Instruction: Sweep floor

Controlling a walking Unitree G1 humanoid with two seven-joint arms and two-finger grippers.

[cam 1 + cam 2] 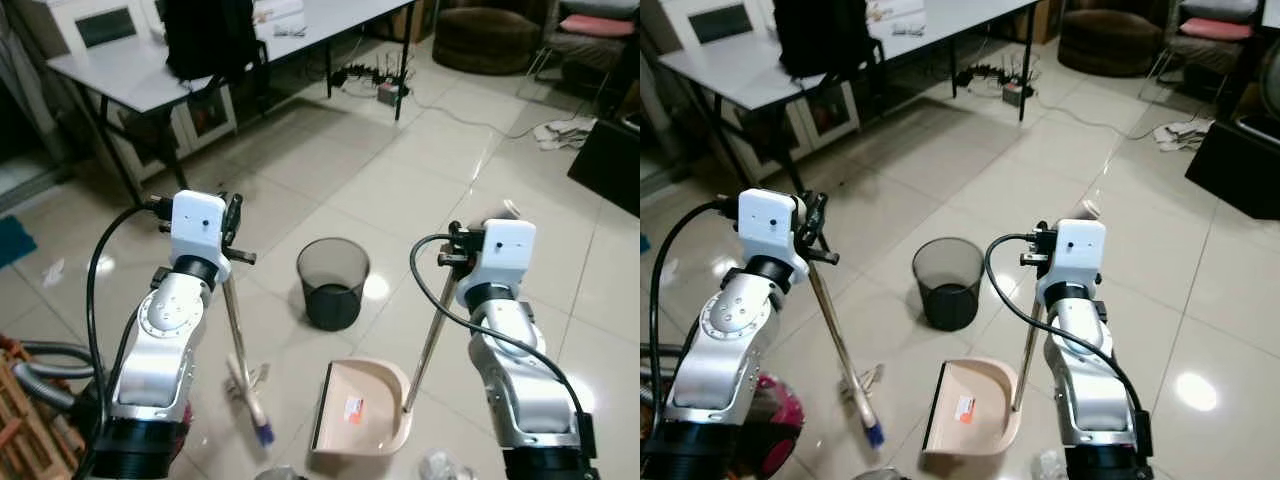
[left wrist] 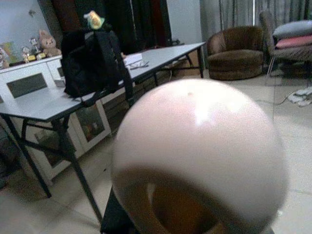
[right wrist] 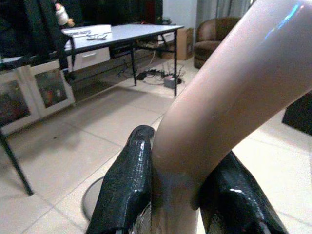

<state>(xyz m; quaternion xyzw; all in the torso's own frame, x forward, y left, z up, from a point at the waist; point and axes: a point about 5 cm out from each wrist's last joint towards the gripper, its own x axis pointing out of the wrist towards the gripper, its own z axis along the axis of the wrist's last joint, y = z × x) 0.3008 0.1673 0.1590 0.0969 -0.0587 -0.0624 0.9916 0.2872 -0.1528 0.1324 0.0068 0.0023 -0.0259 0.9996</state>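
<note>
At far left we are seeing a grey vacuum hose (image 1: 40,372) and a dark red object (image 1: 775,425) low beside our left arm. Above them a grey surface (image 1: 130,78) on black legs is carrying a black backpack (image 1: 208,38) and some papers (image 1: 277,12), with a white cabinet (image 1: 205,118) under it.

Our left gripper (image 1: 232,222) is holding the broom (image 1: 240,360) by the top of its handle; in the left wrist view the rounded pale end of the handle (image 2: 197,156) is blocking the fingers, so we cannot tell how they are set. The broom is slanting down to the tiled floor (image 1: 400,190), its blurred head (image 1: 250,395) with a blue tip lying just left of the dustpan.

In the middle a black mesh wastebasket (image 1: 333,283) is standing upright on the floor, just beyond the dustpan and apart from it. The beige dustpan (image 1: 365,410) is resting on the floor between our arms, its open mouth facing left toward the broom head, a small orange label inside.

Our right gripper (image 3: 178,183) is clamping the dustpan's long pole (image 1: 430,340) near its top, the black fingers (image 3: 126,185) pressing on either side of the pale tube. A crumpled clear wrapper (image 1: 440,465) is lying on the floor by the dustpan's near corner.

Farther right a power strip with cables (image 1: 385,90), a brown round armchair (image 1: 485,38) and a black box (image 1: 610,160) are standing at the room's edge
</note>
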